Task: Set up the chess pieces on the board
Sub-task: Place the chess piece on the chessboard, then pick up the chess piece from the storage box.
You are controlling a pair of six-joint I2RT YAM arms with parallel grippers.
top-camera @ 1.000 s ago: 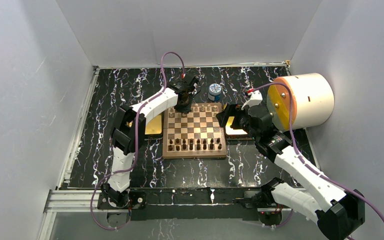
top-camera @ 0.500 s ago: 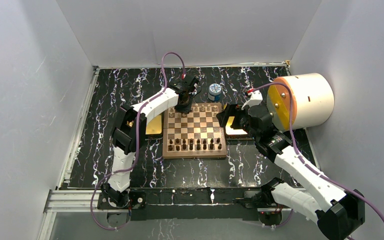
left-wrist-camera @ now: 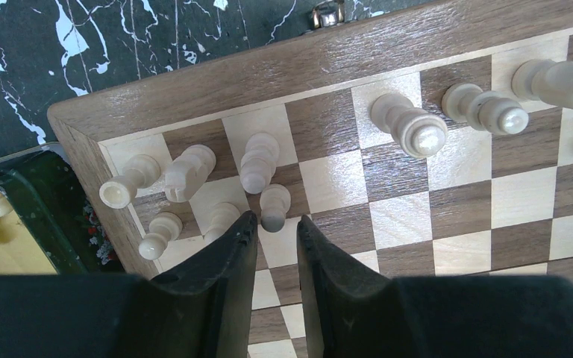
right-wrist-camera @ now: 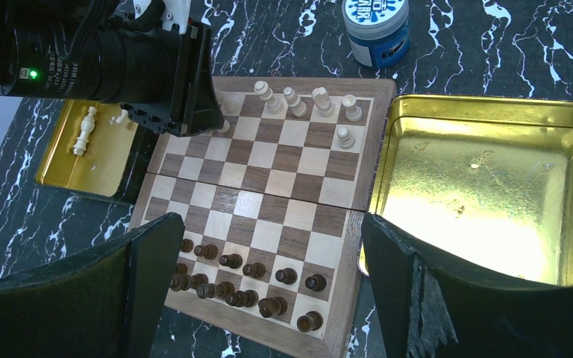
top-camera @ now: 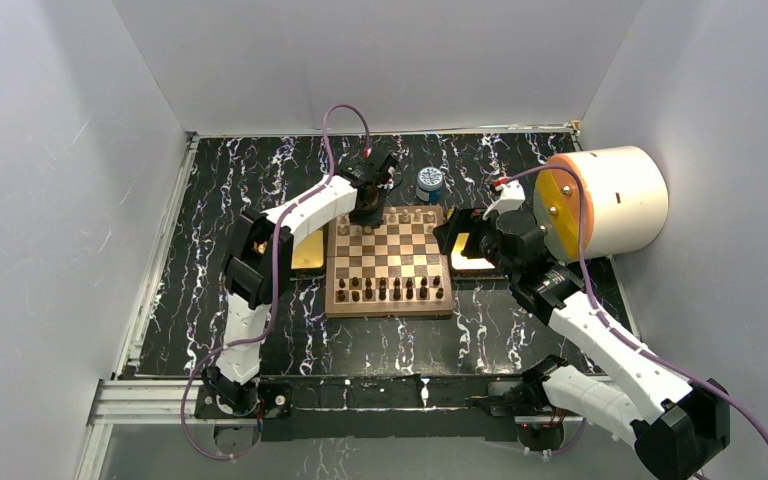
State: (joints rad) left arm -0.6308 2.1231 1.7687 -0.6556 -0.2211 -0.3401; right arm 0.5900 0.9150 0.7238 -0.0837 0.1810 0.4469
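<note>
Left wrist view puts us low over the far corner of the board (left-wrist-camera: 268, 74), where the left gripper (left-wrist-camera: 274, 230) has its jaws parted only a little. 1 pale pawn (left-wrist-camera: 274, 205) stands upright just ahead of the gap between the tips. We see a sliver of space on each side of it, so we judge it is not pinched. Around it the chess pieces (left-wrist-camera: 257, 160) are tightly packed. 3 taller ones line the back row by the corner, and 2 more pawns (left-wrist-camera: 160, 235) stand in the row in front, 1 of them right against the finger (left-wrist-camera: 231, 246) nearer the corner.

That crowding is our main worry. If the jaws spread wider before rising, that finger would likely push the neighbouring pawn over and start a chain of falls. A slanted retreat could clip the pawn ahead. The pawn also seems close to its square's edge.

In the right wrist view, the right gripper (right-wrist-camera: 268, 224) hangs above the board with jaws spread wide and empty, beside the gold tray (right-wrist-camera: 492, 186). At least 2 pale pieces lie in the other tray (right-wrist-camera: 74, 175), yet to be placed.
</note>
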